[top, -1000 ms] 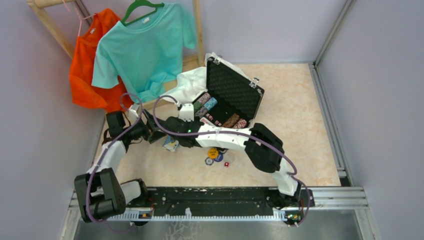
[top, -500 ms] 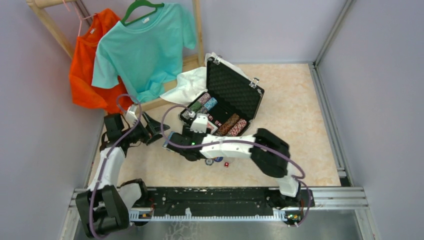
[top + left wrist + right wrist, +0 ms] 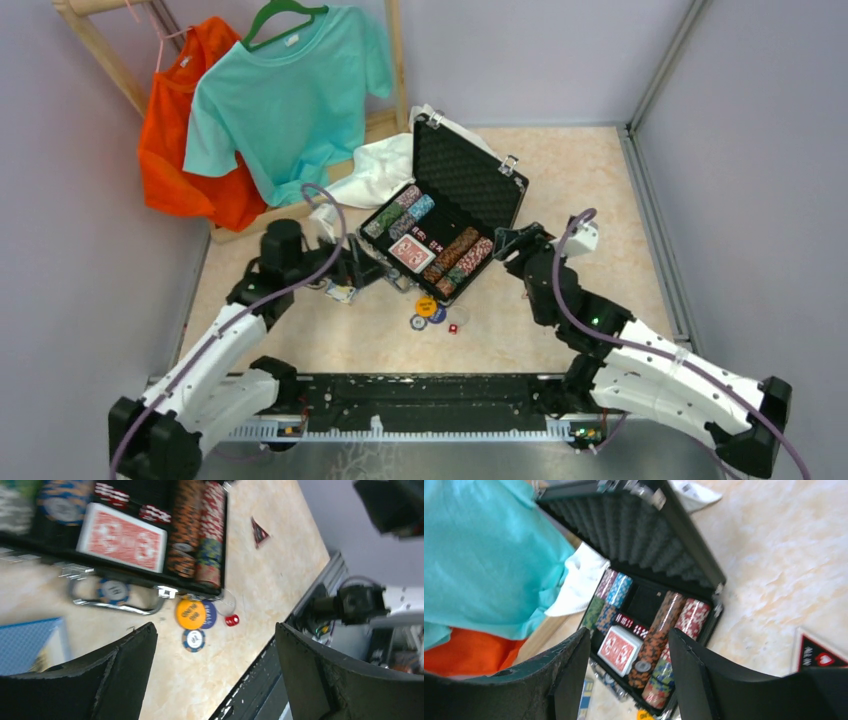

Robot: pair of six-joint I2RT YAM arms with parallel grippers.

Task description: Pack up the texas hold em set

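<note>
The open black case (image 3: pixel 465 180) is set near the middle of the beige marbled counter (image 3: pixel 600 200), which is enclosed by lilac walls (image 3: pixel 560 50); loose chips (image 3: pixel 428 310) are scattered just before it. The left gripper (image 3: pixel 215 630) and right gripper (image 3: pixel 629 632) are held spread and empty beside the case.

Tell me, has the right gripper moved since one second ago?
Yes. The right gripper has drawn back rightward, from over the left end of the open case to beside its right end.
</note>
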